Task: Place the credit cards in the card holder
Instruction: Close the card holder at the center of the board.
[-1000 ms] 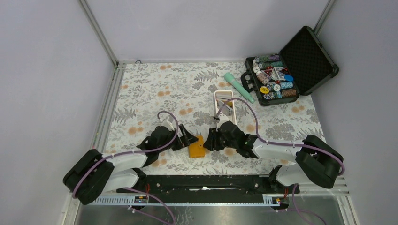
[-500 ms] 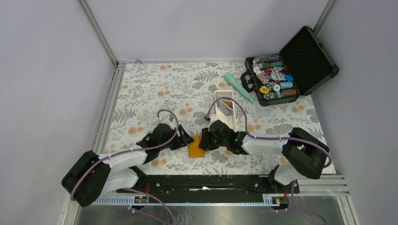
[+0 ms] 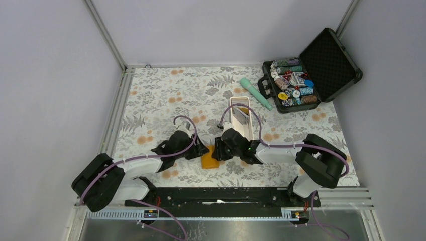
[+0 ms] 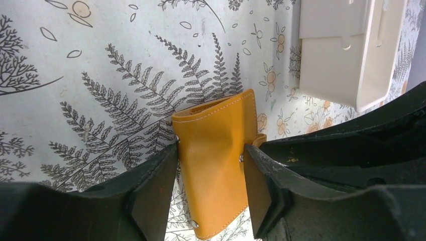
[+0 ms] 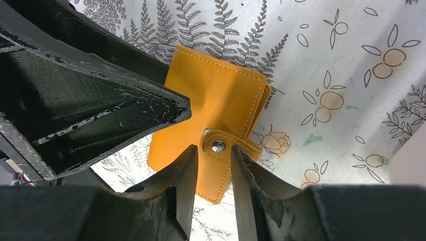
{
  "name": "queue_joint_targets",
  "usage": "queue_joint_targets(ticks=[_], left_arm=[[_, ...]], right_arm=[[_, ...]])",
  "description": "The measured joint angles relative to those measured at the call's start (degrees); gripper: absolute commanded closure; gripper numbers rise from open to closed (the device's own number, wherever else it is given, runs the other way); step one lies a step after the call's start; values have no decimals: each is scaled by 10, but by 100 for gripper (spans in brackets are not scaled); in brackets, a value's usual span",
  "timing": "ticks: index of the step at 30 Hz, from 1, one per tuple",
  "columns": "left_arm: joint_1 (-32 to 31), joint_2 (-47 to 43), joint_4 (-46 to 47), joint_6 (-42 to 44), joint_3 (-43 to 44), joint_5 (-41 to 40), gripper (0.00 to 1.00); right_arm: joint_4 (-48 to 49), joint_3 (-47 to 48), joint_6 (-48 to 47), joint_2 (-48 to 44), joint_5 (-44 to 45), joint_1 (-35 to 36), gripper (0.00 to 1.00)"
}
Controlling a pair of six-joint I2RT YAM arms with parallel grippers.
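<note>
- Left wrist view: my left gripper [image 4: 211, 168] was closing on the card holder's long edges, to pin it flat on the table [image 4: 100, 75] so it would not slide.
- My right gripper [image 5: 215, 163] stood narrow, closing over the snap tab [image 5: 219, 145], I judged to pull the holder open.
- The credit cards [image 3: 241, 116] sat in the white tray [image 3: 234, 103] just beyond.

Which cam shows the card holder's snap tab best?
Right wrist: the snap tab and its metal stud sit close up, mid-frame. Left wrist shows the card holder cover-side, only the tab's edge peeking out. Top external shows just a small orange patch.
</note>
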Motion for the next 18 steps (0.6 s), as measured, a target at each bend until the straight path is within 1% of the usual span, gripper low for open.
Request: queue_joint_targets(ticks=[2,15,18], left_arm=[[-3,6,0,0,5,-6,50],[-20,13,-14,2,16,-37,53],[-22,7,-25,2,16,-42,56]], right_arm=[[0,0,0,0,0,0,64],[-2,14,-2,16,13,0,68],[-1,19,-2,22,15,1,68]])
